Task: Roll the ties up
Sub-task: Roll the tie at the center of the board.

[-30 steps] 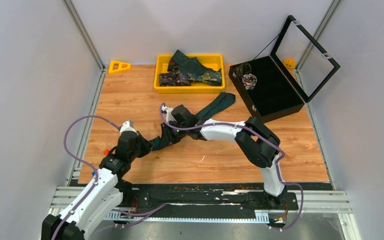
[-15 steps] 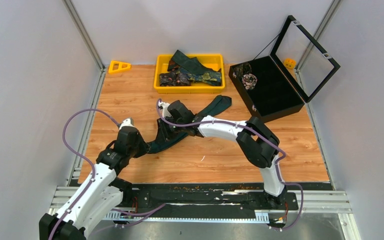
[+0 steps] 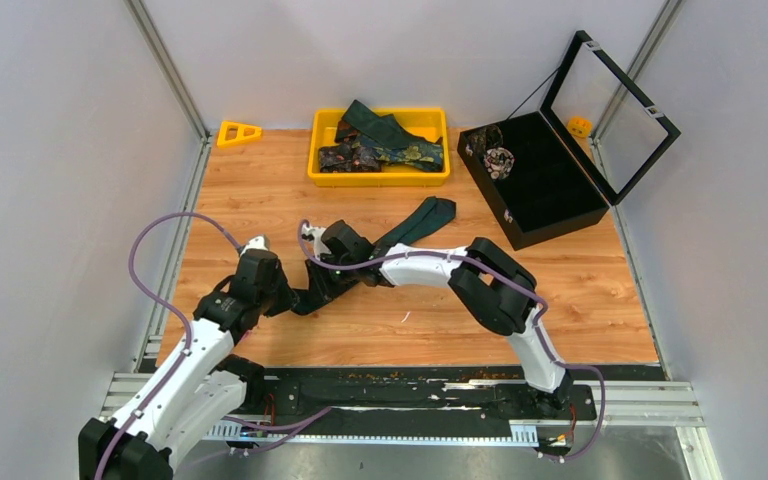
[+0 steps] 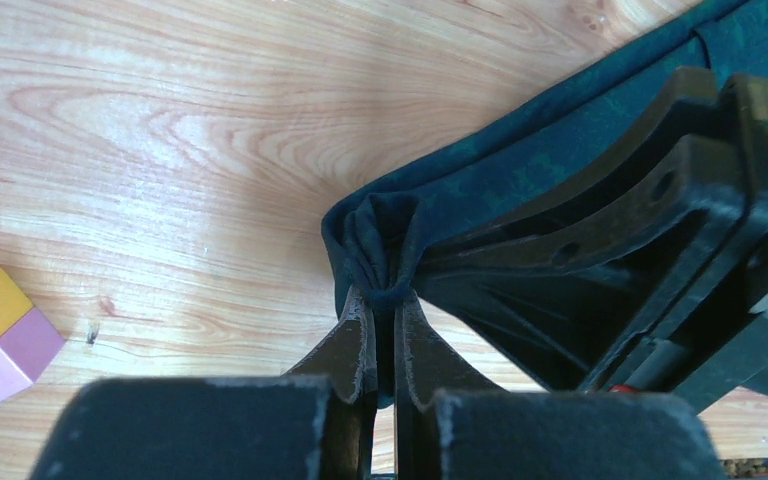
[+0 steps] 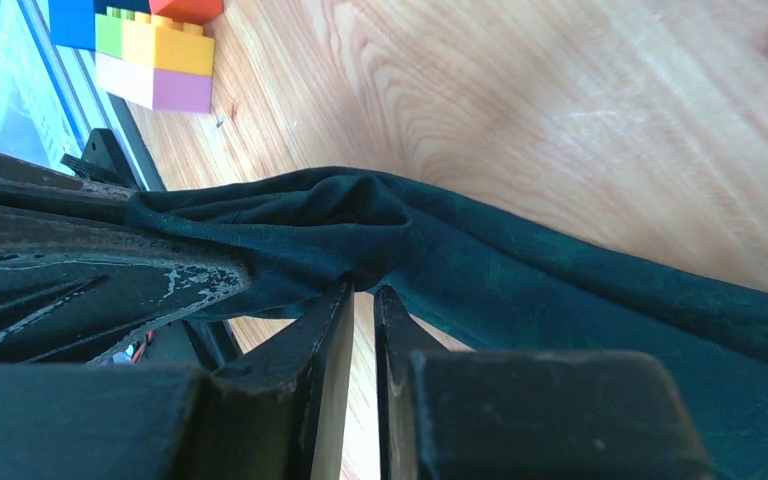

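A dark teal-green tie lies aslant across the wooden table, its wide end at the upper right. My left gripper is shut on the tie's narrow end, and the left wrist view shows bunched fabric pinched between its fingers. My right gripper is slightly open at the same tie a little further along, and the right wrist view shows a fold of fabric caught at its fingertips. The two grippers almost touch. Several more ties lie piled in the yellow tray.
A black case with a clear lid stands open at the back right, with a rolled item inside. A yellow triangle piece lies at the back left. Coloured blocks lie by the left table edge.
Both grippers have moved left and nearer with the tie, pulling its wide end down and left. The left arm has moved only a little.
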`<action>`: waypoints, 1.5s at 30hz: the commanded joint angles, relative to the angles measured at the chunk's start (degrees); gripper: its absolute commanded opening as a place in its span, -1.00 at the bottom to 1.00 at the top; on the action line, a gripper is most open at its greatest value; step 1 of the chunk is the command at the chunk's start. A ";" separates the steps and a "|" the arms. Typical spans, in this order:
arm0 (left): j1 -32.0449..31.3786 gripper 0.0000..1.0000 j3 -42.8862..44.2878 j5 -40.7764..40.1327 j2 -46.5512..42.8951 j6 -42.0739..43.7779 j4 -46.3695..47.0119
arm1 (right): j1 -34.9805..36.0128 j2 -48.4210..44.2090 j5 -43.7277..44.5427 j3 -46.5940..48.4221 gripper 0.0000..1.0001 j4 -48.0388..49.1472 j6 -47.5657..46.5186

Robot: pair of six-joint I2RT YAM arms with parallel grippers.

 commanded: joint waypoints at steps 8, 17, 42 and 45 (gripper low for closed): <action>-0.10 -1.00 5.00 1.29 3.36 3.87 -0.77 | 2.47 2.45 -1.26 4.87 -0.72 2.04 1.10; -0.10 -1.00 6.80 1.03 9.24 5.82 -0.99 | 2.49 4.52 -2.74 6.02 -0.73 3.62 1.35; -0.62 -1.00 10.26 -1.93 27.53 6.80 4.02 | -0.99 -7.75 -1.73 -8.63 -0.74 6.87 1.12; -0.80 -0.99 10.50 -2.09 28.40 6.07 4.57 | -1.26 -10.50 -0.50 -11.70 -0.74 6.79 1.10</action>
